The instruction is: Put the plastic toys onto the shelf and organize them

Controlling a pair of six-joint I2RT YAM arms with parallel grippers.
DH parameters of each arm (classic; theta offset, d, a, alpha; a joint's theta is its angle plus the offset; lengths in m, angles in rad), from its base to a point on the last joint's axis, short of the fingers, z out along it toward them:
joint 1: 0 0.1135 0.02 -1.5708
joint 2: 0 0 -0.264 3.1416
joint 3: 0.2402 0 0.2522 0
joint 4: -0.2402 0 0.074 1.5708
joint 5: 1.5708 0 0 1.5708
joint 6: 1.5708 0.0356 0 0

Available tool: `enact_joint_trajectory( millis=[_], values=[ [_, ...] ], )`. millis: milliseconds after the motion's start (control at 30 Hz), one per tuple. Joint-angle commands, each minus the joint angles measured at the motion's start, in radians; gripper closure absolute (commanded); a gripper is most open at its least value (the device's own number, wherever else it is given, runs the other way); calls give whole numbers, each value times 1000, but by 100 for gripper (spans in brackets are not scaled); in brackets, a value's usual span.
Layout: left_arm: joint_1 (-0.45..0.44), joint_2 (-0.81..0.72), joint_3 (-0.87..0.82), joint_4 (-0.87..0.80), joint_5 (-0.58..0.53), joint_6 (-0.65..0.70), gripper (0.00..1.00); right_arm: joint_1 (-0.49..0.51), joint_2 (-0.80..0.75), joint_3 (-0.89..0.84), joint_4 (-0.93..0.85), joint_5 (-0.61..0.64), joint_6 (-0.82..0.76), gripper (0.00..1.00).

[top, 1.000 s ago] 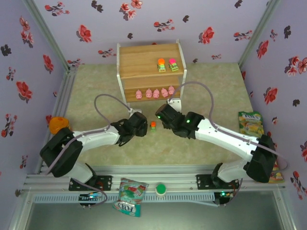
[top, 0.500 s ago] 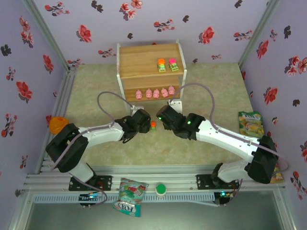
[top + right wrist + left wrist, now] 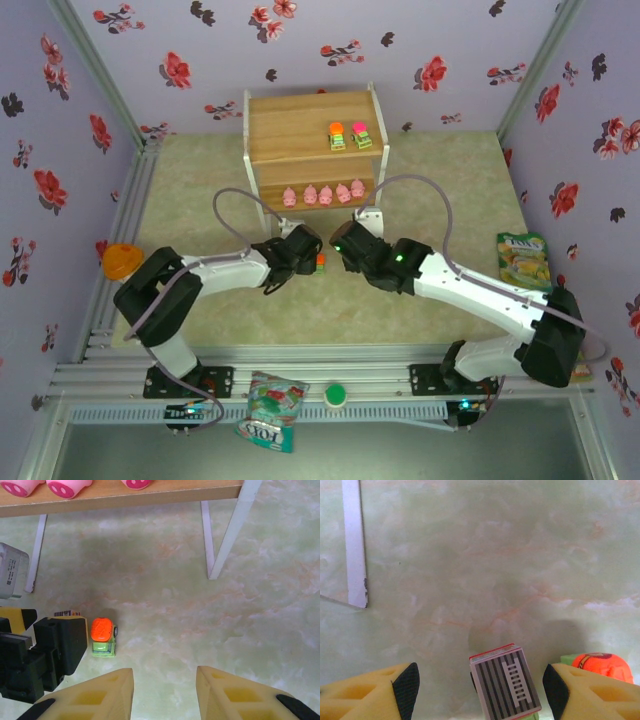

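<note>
Floral purple walls box in a pale green marbled table (image 3: 200,190). From the top camera, the shelf (image 3: 312,125) stands at the far middle with two cars (image 3: 348,135) on its upper board and five pigs (image 3: 323,194) in a row on the lower one. Just in front of it, the left gripper (image 3: 308,252) and right gripper (image 3: 338,243) nearly meet, with an orange car (image 3: 319,261) on the table between them. Snack bags (image 3: 523,258) lie near the table's edges.

At the left wrist, the left gripper (image 3: 480,685) is spread around a ladder car (image 3: 505,680), with a clear gap on its left side. The orange car (image 3: 600,662) sits just beyond the right finger.

At the right wrist, the right gripper (image 3: 164,672) stands slightly parted and empty. The orange car (image 3: 102,636) rests on the table beside the left gripper (image 3: 55,645), below the pigs (image 3: 67,486).
</note>
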Motion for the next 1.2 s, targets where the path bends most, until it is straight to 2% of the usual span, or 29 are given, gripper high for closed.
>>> enact_joint_trajectory(
  millis=[0, 400, 1167],
  values=[
    [-6, 34, 36, -37, -41, -40, 29, 5, -20, -23, 1, 15, 29, 61],
    [-23, 54, 30, -90, -61, -101, 30, 4, -24, -26, 4, 14, 29, 62],
    [-61, -34, -44, -122, -70, -87, 33, 4, -26, -27, 8, 13, 29, 62]
  ],
)
